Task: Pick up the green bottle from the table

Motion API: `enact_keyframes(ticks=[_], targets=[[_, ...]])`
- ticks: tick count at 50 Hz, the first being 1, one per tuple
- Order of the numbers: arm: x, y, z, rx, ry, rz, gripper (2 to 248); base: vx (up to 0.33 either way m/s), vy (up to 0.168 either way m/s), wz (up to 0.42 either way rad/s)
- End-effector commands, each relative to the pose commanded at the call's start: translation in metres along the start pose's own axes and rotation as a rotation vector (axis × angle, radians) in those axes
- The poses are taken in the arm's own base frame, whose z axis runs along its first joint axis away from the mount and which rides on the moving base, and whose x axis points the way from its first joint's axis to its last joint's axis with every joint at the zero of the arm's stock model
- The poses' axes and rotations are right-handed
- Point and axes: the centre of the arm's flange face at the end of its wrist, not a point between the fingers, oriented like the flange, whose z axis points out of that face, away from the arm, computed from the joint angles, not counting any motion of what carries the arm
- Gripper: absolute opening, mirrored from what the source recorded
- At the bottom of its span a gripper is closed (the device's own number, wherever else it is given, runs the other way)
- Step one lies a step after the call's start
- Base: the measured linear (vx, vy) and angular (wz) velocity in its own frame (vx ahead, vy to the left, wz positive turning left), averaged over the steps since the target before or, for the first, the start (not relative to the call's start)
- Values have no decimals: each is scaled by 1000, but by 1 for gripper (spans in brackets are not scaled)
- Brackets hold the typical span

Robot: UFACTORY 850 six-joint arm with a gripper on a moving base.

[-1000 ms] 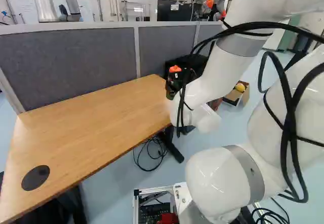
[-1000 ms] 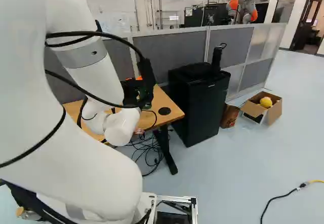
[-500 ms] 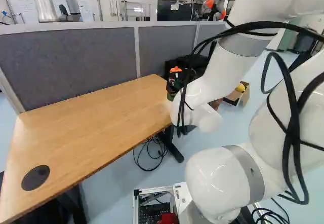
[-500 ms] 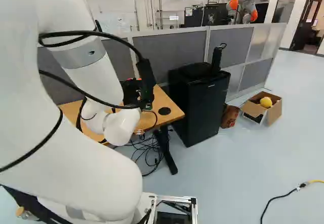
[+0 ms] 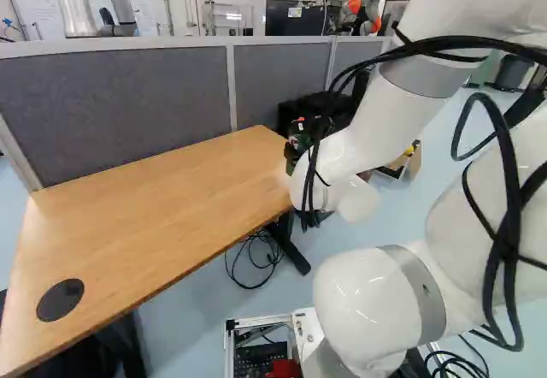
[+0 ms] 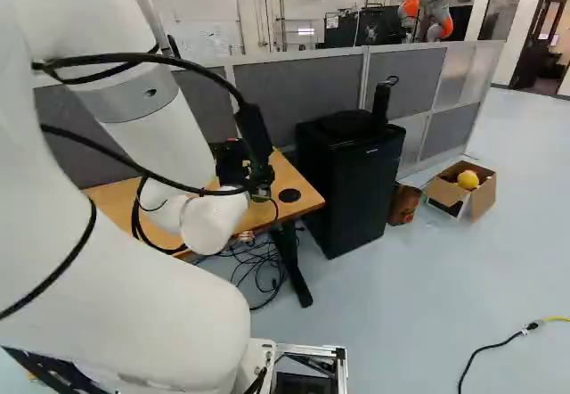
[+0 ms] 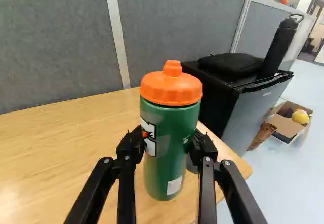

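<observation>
Steadily, I read across from the left: the table spreads out with a black round inset near its close corner, and a grey divider runs along behind it. At the table's far end I have the gripper closed around the green bottle, one finger against each side around the middle of its green body. The bottle is nearly upright over the wood; I can't tell whether its base touches.

Right of that in the left base view, my arm folds over: the thick limb climbs at the right from the rounded joint near the foot, and the forearm slants down and leftward to the wrist, bent low beside the table's end. Black cables loop off the limb and hang along the wrist.

Farther right, in the right base view, I see a black fridge with a black bottle standing on top, then a brown bag and an open cardboard box with something yellow in it, both on the floor.
</observation>
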Motion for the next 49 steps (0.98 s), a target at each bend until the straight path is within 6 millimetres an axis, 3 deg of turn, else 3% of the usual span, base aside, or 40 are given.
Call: enact_keyframes(ticks=[49], targets=[[-1,6,-7,-27,-83,12,112,0,0,0]])
